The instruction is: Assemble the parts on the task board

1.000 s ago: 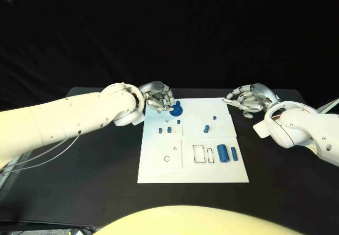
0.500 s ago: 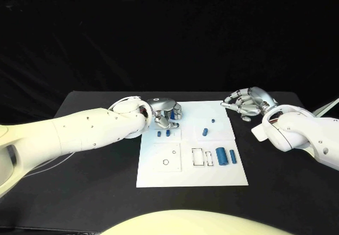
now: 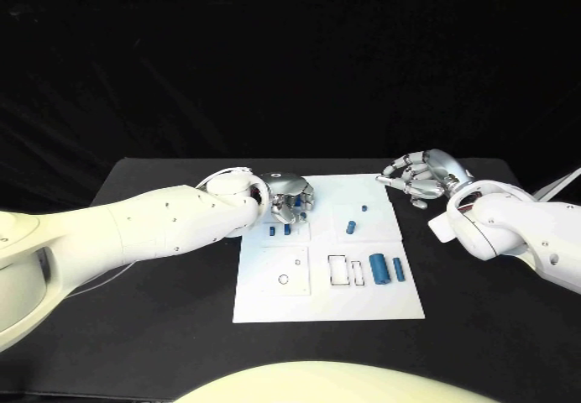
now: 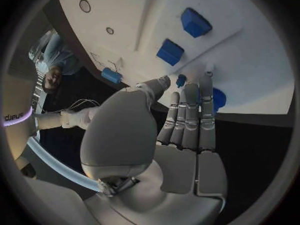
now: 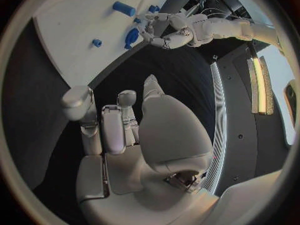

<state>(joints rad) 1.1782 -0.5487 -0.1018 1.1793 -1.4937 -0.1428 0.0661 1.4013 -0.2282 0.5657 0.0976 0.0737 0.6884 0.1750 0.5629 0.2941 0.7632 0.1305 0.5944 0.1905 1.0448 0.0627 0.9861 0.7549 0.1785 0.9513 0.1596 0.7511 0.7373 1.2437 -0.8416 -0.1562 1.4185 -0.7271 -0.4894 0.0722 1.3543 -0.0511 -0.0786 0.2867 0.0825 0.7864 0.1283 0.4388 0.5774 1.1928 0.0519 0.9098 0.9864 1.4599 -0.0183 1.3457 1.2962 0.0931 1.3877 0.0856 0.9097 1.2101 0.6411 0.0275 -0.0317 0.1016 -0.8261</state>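
Presumably light, rigid, smooth plastic: small blue part (image 4: 217, 97) found at far left corner of white task board (image 3: 329, 298), beneath silver left hand (image 3: 288, 201); grasp undeterminable. Silver right hand (image 3: 421, 178) curled empty, off board's far right corner. Best pinched across sides.

The left arm reaches in across the frame, its left hand (image 3: 288, 199) turned palm-down with the fingers (image 4: 191, 120) stretched out side by side and pointing downward. The right arm bends at the wrist, and the right hand (image 3: 420, 177) hangs with its fingers (image 5: 112, 127) loosely curled, holding nothing.
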